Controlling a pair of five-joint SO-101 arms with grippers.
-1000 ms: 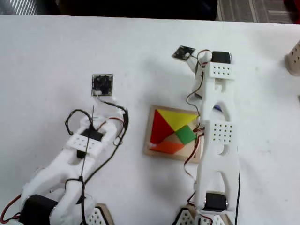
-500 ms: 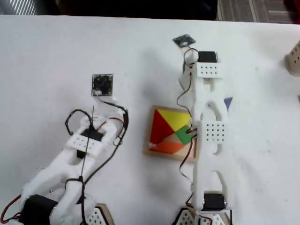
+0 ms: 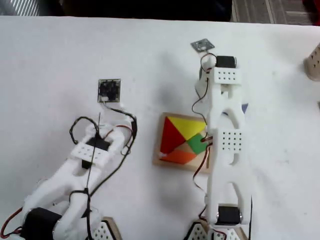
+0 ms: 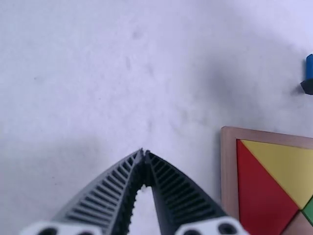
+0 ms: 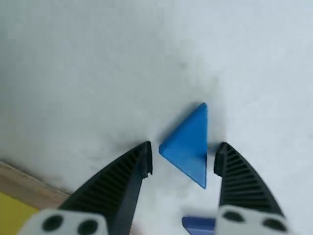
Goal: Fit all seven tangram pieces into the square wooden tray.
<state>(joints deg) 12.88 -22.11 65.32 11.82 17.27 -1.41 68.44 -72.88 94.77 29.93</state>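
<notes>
Now, your right jaws stand wide astride the blue triangle (image 5: 188, 144); closing on its slanted edges could squirt it sideways. Your left jaws sit pinched together, empty.

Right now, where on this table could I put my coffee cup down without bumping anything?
The far left of the table, beyond the left arm, is bare, as is most of the strip right of the right arm. It is crowded by the wooden tray, where the right end effector straddles a blue triangle.
</notes>
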